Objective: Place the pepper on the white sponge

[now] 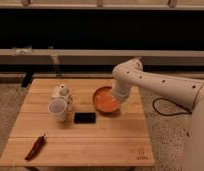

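The dark red chili pepper [35, 147] lies on the wooden table [110, 140] near its front left corner. A white lumpy thing [61, 92], possibly the white sponge, sits at the left-middle of the table behind a white cup [57, 109]. My white arm reaches in from the right, and its gripper [115, 100] hangs over the round orange bowl [104, 101], far to the right of the pepper. The arm's wrist hides most of the gripper.
A black rectangular block [85, 117] lies mid-table, between the cup and the bowl. A thin upright stand [55, 64] is behind the table's back edge. A black cable [167, 107] lies on the floor at the right.
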`<state>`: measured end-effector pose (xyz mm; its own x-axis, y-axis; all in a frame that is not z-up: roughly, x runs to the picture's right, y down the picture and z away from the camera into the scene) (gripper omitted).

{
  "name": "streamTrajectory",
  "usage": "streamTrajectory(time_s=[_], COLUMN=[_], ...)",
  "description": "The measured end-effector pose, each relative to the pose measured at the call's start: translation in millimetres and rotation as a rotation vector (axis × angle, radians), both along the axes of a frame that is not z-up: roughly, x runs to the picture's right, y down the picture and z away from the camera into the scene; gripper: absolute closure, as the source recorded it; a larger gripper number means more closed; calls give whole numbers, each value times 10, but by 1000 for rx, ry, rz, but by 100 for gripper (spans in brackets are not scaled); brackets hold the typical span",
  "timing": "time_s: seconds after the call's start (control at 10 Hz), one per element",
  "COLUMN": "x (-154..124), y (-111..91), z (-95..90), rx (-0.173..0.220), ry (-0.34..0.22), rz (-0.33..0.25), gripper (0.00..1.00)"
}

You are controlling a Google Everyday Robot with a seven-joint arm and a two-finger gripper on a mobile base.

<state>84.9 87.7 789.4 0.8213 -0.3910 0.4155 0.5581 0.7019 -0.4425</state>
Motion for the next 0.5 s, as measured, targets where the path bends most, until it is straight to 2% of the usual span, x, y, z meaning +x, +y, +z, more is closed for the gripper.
streamTrajectory(time_s=[0.2, 0.5], x=[-136, -568], y=[114, 504], z=[-163, -594], rx=[27, 55], ry=[-36, -99], rz=[-34, -95], gripper=[20, 20])
